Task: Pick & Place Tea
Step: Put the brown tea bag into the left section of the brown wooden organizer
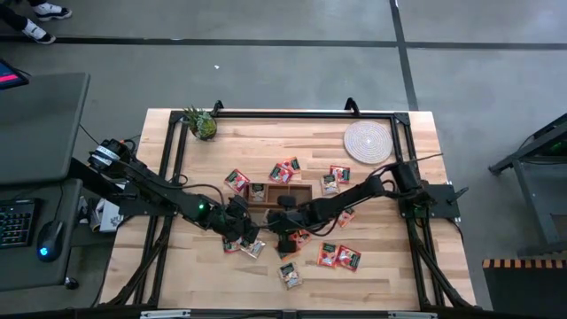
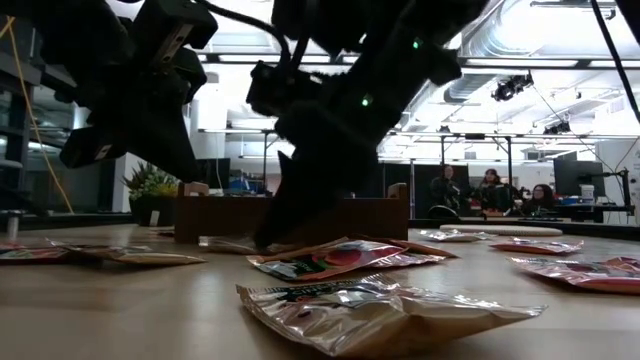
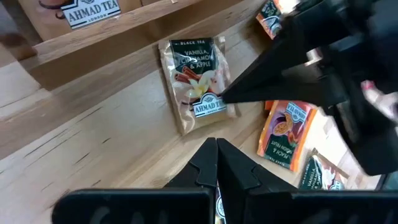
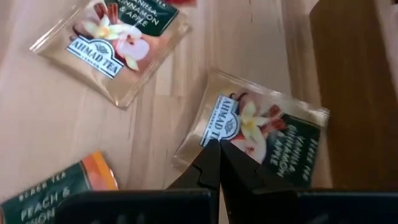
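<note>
On sachet (image 3: 198, 81) label: "AHMAD TEA", "VANILLA"; box (image 3: 87, 28) alongside.

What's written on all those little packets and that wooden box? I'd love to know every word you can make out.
"AHMAD TEA LONDON": wooden box.
"BLACK TEA", "VANILLA, CINNAMON & APPLE", "AHMAD TEA": sachet beside the box.
"PEACH & PASSION FRUIT": orange sachet.
"AHMAD TEA", "VANILLA, CINNAMON & APPLE": sachet at the right gripper's tips.
"BLACK TEA", "PEACH &": orange-edged sachet.
Packets in the high and low views: too small to read.

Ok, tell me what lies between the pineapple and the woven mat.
Nothing: in the high view, only bare table runs between the pineapple and the woven mat.
</note>
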